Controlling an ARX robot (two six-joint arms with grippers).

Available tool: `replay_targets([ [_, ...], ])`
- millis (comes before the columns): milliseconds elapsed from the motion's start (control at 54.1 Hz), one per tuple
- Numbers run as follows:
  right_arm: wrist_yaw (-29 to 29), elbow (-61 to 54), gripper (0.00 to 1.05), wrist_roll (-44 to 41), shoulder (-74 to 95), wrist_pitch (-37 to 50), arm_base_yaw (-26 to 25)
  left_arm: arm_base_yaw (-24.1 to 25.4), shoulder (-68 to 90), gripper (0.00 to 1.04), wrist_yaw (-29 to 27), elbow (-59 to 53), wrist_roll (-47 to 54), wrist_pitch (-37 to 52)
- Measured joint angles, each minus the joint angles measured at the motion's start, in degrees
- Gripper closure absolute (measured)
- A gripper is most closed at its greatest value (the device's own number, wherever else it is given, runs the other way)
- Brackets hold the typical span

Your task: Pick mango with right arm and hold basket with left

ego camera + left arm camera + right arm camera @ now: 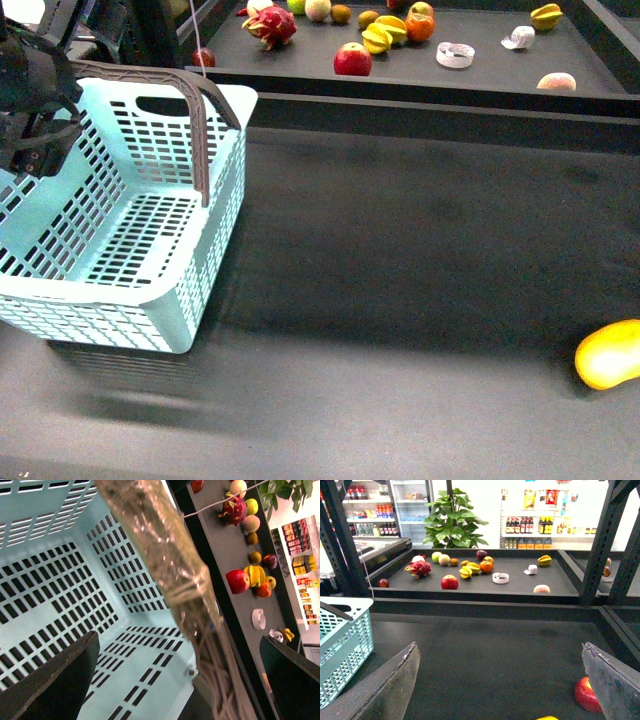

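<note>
Bench [400, 260]: dark and mostly bare. The basket stands at its left and the mango lies at its near right edge, the two well apart.
Back shelf [480, 75]: a raised tray behind the bench, strewn with loose fruit that has no part in this task.
Basket [120, 230]: light blue with slotted sides, and nothing shows inside it. One grey-brown handle [165, 570] is swung up over the opening.
Left arm [30, 80]: hangs over the basket's far left rim.
Left pincer [178, 642]: spread wide, with the raised handle running between the jaws. Neither jaw seems to touch it, so I judge the basket not yet held — this arm is at the approach step. It needs to close squarely on the handle or the rim.
Right pincer [500, 650]: spread wide with nothing between the jaws, facing across the bench toward the shelf. It is out of the front view, and its picking step looks not yet begun.
Mango [610, 355]: yellow-orange, lying free on the bench and partly cut by the frame edge. In the right wrist view only a yellow sliver shows at the bottom, probably this fruit. The next move calls for the right pincer to tip down and come over the mango before closing across its narrow width.
Red apple [587, 696]: lies just beside that sliver — close enough to be nudged or grabbed by mistake.
</note>
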Motion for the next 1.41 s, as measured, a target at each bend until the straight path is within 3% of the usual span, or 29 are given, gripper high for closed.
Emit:
replay_targets([
  [222,0.0,0.0,0.08,0.0,0.0,0.0,0.0,0.6,5.3,0.06,0.6,8.3,-0.2,-2.0],
  [592,0.0,0.0,0.08,0.0,0.0,0.0,0.0,1.9,7.4,0.70,1.0,12.1,0.5,-3.0],
  [814,0.0,0.0,0.08,0.0,0.0,0.0,0.0,1.4,6.6,0.95,2.9,12.2,-1.7,-4.3],
  [962,0.0,0.0,0.08,0.0,0.0,0.0,0.0,0.9,4.1,0.96,3.1,9.2,2.5,-4.1],
  [1406,0.0,0.0,0.08,0.0,0.0,0.0,0.0,-4.7,-18.6,0.96,15.4,-11.6,21.4,2.1],
])
